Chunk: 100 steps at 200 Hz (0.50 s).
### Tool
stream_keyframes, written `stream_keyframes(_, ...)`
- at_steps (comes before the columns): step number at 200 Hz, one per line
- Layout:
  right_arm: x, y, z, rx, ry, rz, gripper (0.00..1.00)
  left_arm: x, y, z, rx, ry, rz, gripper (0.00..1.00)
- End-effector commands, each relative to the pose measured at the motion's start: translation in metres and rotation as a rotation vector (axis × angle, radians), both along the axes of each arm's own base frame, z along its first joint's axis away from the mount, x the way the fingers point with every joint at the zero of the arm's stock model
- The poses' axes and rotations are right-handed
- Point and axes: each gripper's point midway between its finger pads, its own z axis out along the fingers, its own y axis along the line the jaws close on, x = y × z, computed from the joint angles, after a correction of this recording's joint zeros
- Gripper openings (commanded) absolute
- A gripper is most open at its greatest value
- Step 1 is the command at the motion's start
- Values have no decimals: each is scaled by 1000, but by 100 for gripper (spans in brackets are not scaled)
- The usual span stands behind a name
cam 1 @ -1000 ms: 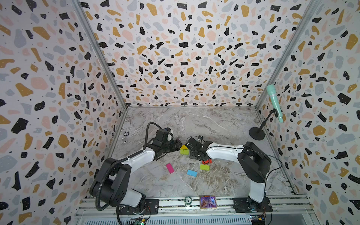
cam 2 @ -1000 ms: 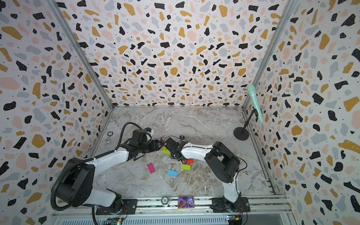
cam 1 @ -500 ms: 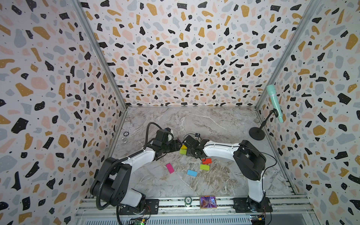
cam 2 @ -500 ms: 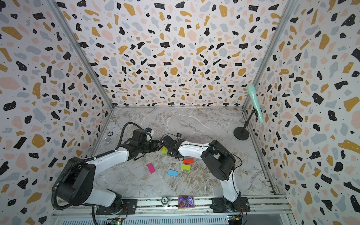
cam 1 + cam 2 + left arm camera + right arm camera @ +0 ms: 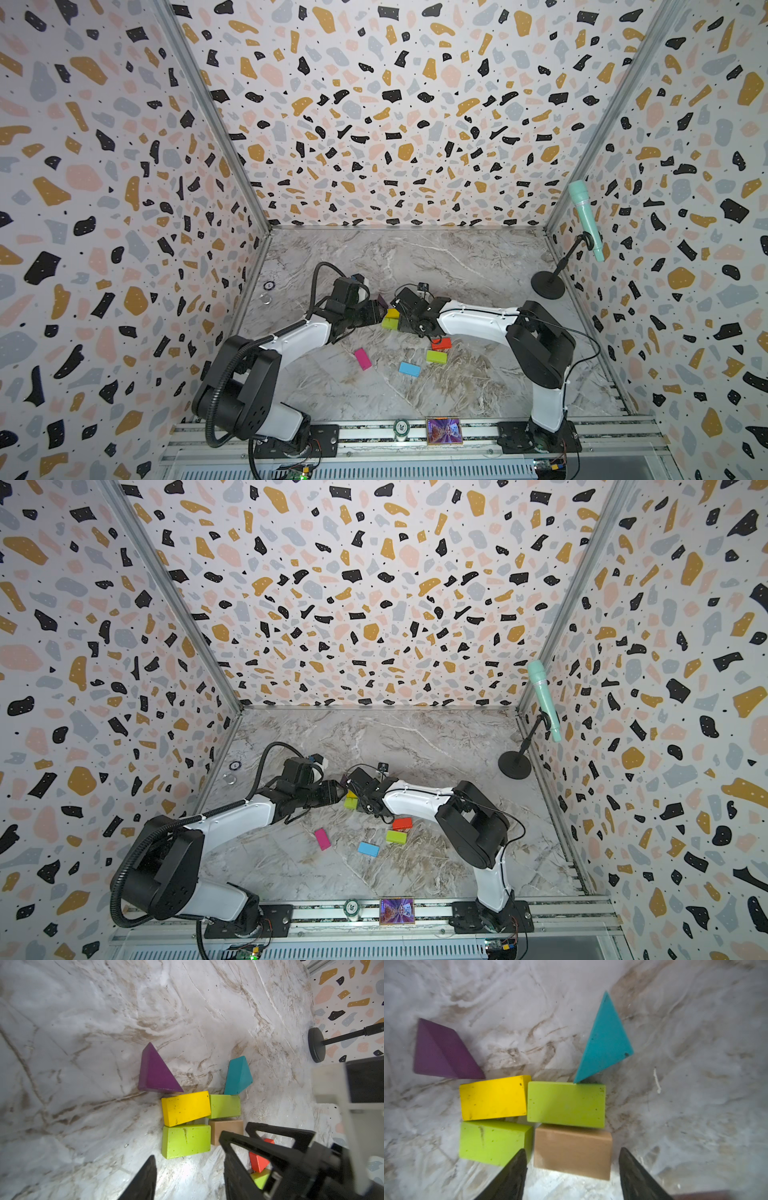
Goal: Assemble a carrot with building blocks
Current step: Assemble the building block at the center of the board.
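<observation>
Painted matte blocks [image 5: 565, 1104], scuffed and square-edged, are sitting unfixed on the slick marble-print table [image 5: 415, 257], so the half-built carrot [image 5: 390, 319] mid-table is risking a shove; its yellow brick [image 5: 494, 1098] is lying skewed beside the purple wedge [image 5: 440, 1051]. Right gripper [image 5: 572, 1150] is straddling the wood-coloured tan brick [image 5: 571, 1140], jaws parted, gripping nothing; a crooked retreat could be dragging it out of row. Left gripper [image 5: 187, 1147] is hovering empty, jaws apart, at the lime brick [image 5: 186, 1138]; red brick [image 5: 441, 343] is lying loose, apart from the rows.
</observation>
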Motion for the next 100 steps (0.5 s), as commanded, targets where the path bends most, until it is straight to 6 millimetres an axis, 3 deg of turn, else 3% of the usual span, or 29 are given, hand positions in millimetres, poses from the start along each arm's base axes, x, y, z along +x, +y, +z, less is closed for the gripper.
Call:
stream_keyframes(1, -6, -10, 35, 53, -55, 4, 67, -6, 8, -5, 30, 0, 6, 42)
stream_keyframes(18, -13, -20, 34, 72, -72, 8, 56, -13, 11, -15, 45, 25, 3, 28)
stream_keyframes(57, -24, -42, 12, 90, -68, 2, 19, -28, 10, -32, 58, 77, -22, 0)
stream_keyframes(100, -14, -41, 3, 134, -84, 44, 1, -43, -2, -46, 75, 124, -56, 0)
